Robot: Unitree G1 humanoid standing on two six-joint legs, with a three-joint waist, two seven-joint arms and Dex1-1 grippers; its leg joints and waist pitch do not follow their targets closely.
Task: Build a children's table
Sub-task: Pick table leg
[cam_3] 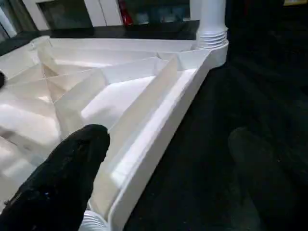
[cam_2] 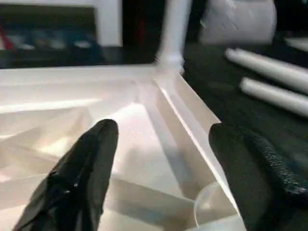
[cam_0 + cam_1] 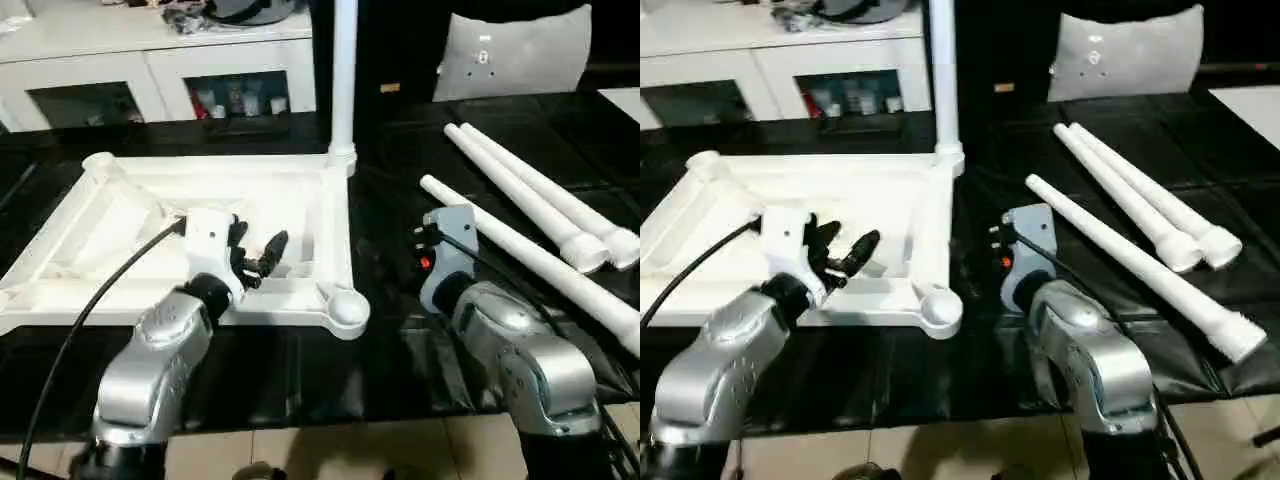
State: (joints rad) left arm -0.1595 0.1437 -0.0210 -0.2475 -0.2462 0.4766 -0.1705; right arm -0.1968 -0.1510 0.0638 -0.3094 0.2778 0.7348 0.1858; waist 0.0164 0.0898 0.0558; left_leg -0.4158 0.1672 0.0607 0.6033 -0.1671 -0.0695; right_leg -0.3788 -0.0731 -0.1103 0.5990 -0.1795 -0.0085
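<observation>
The children's table (image 3: 200, 215) lies upside down on the black surface (image 3: 400, 160) with one leg (image 3: 343, 70) standing in a far corner socket and three loose legs (image 3: 540, 215) to its right (light, stiff, slick plastic, probably best gripped near a leg's thick end), while the left gripper (image 3: 255, 250) over the top and the right gripper (image 1: 159, 178) beside its rim both stand open and empty.

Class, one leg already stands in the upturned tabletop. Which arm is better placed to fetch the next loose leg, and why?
Probably the right. The right gripper hangs beside the nearest of the loose legs on the dark table, while the left gripper, open, hovers over the tabletop, farther from them.
</observation>
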